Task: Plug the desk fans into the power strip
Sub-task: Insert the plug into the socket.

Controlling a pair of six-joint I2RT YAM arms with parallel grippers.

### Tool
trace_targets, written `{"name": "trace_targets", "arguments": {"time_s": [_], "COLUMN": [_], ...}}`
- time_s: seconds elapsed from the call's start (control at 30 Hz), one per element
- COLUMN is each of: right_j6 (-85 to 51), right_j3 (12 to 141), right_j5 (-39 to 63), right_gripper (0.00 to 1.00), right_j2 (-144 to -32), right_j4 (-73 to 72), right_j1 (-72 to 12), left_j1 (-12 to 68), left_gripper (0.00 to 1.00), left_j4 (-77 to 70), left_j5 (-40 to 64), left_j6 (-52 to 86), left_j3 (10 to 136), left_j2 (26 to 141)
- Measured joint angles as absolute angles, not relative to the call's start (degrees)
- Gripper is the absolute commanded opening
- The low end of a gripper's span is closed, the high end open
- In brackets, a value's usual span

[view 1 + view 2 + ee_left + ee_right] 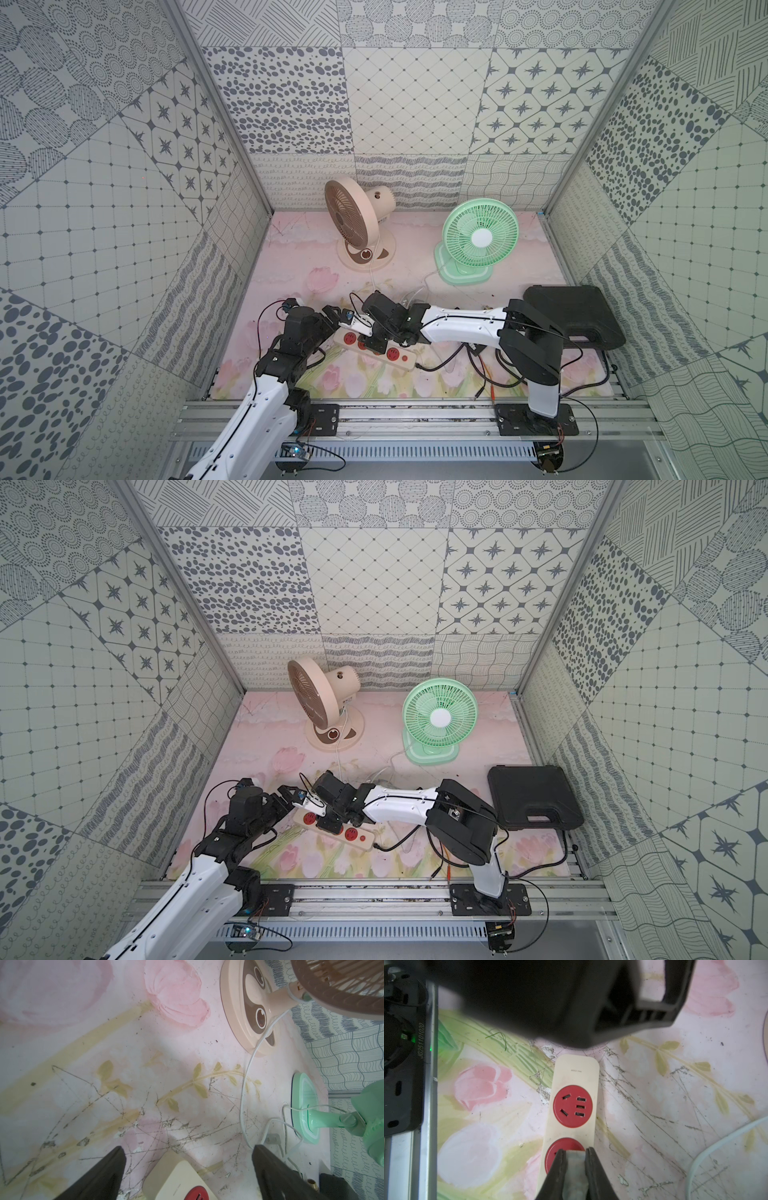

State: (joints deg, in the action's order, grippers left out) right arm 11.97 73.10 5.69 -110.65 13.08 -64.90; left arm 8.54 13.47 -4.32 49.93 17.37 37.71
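Cream-coloured power strip [577, 1076] lay flat on the floral mat [291, 257] between both arms. Right gripper [576, 1152] was clamped on a pale plug [575, 1167] over the second red socket [551, 1156]. Left gripper [188, 1147] stood wide open, the strip's end between its fingers.

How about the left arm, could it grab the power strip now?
Probably yes: the left gripper is open; its wrist view shows the end of the power strip unobstructed between the fingers.

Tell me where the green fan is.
In both top views the green fan stands at the back right of the table, right of the beige fan and behind the black case.
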Motion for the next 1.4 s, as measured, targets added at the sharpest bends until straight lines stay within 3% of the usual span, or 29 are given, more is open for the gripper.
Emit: {"name": "trace_targets", "arguments": {"time_s": [0.63,1.4], "right_j6": [18.5,20.2], "right_j3": [68.6,69.0], "right_j5": [9.7,4.6], "right_gripper": [0.00,0.00], "right_j2": [-109.1,-109.6], "right_j4": [8.1,9.2], "right_j1": [-63.7,-66.1], "left_j1": [8.5,8.3], "left_gripper": [1.00,0.99], "left_j4": [13.0,13.1], "left_j5": [-2.8,-2.8], "left_j6": [49.9,49.9], "left_j3": [17.4,17.4], "left_j2": [37.7,38.8]}}
